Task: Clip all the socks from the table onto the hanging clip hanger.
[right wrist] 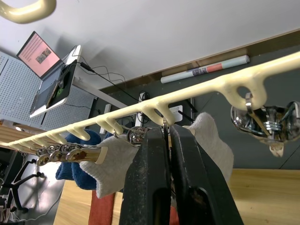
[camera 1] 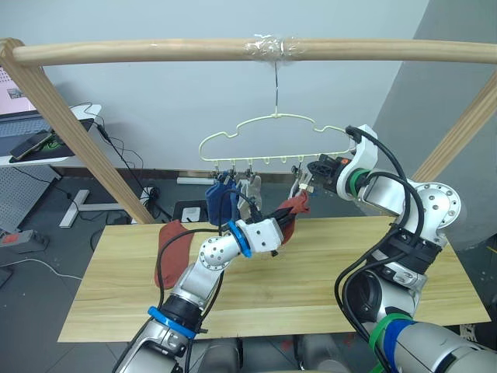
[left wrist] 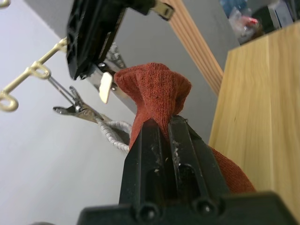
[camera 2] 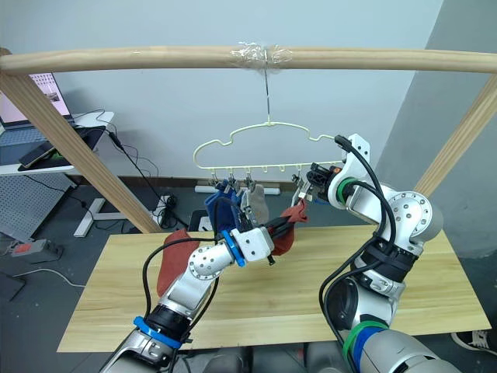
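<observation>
**Holding a red sock up to the clips**

Spanning below both end effectors is the worktop (camera 1: 311, 256), one red sock (camera 1: 172, 249) lying on it. The hanger (camera 1: 264, 140) hangs above, blue sock (camera 1: 219, 199) and grey sock (camera 1: 253, 188) clipped. Left end effector (left wrist: 165, 123) is clamped on a red sock (left wrist: 152, 89); right end effector (right wrist: 167, 133), fingers together, pinches a clip (right wrist: 165, 127) just above it.

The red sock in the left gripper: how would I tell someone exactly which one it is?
Start at the wooden pole across the top, then drop to the yellow clip hanger hung from its middle. Just under the hanger's right end, the left gripper holds a red sock up to a clip. Unlike the other red sock, lying on the table, this one is off the table.
</observation>
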Controlling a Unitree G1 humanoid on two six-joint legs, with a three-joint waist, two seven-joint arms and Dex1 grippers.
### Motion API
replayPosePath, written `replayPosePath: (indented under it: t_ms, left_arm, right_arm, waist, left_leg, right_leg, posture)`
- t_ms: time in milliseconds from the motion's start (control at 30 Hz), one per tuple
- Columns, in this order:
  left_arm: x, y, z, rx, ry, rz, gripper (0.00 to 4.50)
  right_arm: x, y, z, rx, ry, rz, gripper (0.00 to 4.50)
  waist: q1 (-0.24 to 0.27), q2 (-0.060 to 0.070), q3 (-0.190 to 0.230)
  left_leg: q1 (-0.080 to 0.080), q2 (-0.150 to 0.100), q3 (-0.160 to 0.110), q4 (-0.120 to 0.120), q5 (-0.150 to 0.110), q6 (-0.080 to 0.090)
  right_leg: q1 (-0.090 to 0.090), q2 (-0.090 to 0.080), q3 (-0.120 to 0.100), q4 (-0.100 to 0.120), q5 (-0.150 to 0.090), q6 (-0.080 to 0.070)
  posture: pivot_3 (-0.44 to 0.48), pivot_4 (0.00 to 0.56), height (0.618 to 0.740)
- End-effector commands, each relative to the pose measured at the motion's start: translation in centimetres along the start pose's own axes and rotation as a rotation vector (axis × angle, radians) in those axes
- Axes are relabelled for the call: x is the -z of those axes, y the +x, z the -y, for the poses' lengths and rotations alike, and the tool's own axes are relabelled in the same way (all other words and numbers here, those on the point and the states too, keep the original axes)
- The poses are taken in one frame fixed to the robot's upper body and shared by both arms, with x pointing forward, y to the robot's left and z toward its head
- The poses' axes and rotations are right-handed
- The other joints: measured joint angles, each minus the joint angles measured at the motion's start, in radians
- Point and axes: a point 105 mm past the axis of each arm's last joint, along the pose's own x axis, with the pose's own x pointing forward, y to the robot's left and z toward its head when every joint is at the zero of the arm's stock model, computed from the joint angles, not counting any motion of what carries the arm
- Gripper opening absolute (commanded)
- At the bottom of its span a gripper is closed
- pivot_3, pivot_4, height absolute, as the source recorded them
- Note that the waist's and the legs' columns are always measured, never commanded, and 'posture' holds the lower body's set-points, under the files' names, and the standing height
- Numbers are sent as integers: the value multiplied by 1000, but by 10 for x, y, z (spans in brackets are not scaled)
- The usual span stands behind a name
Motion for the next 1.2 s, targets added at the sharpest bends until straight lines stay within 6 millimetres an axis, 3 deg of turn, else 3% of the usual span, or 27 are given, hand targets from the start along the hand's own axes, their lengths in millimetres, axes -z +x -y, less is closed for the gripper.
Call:
replayPosePath:
  t_ms: [33, 333, 833, 967, 1200]
  left_arm:
    - [-7, 4, -6, -19, 94, 28, 18]
    - [-6, 6, -24, -102, 178, 15, 18]
    - [-18, 20, -31, -128, 223, 57, 18]
    - [-17, 20, -31, -128, 225, 54, 0]
    - [-16, 22, -29, -126, 137, 53, 0]
  right_arm:
    - [-5, -4, 1, 11, -5, 23, 0]
    - [-5, -4, 0, 7, -8, 20, 0]
    - [0, -1, -4, -3, -3, 11, 0]
    - [0, -2, -4, -9, 6, 16, 1161]
    - [-5, -7, -4, -38, 2, 43, 3751]
  waist:
    - [0, 0, 0]
    - [0, 0, 0]
    - [-1, 0, 0]
    - [-2, 0, 0]
    - [-4, 0, 0]
  left_leg:
    - [0, 0, 0, 0, 0, 0]
    - [0, 0, 0, 0, 0, 0]
    - [0, 0, 0, 0, 0, 0]
    - [0, 0, 0, 0, 0, 0]
    - [0, 0, 0, 0, 0, 0]
  right_leg:
    - [0, 0, 0, 0, 0, 0]
    - [0, 0, 0, 0, 0, 0]
    - [0, 0, 0, 0, 0, 0]
    - [0, 0, 0, 1, 0, 0]
    - [-1, 0, 0, 1, 0, 0]
  posture:
    - [-120, 95, 740]
    - [-124, 101, 740]
    - [-122, 104, 740]
    - [-125, 103, 740]
    - [-127, 104, 740]
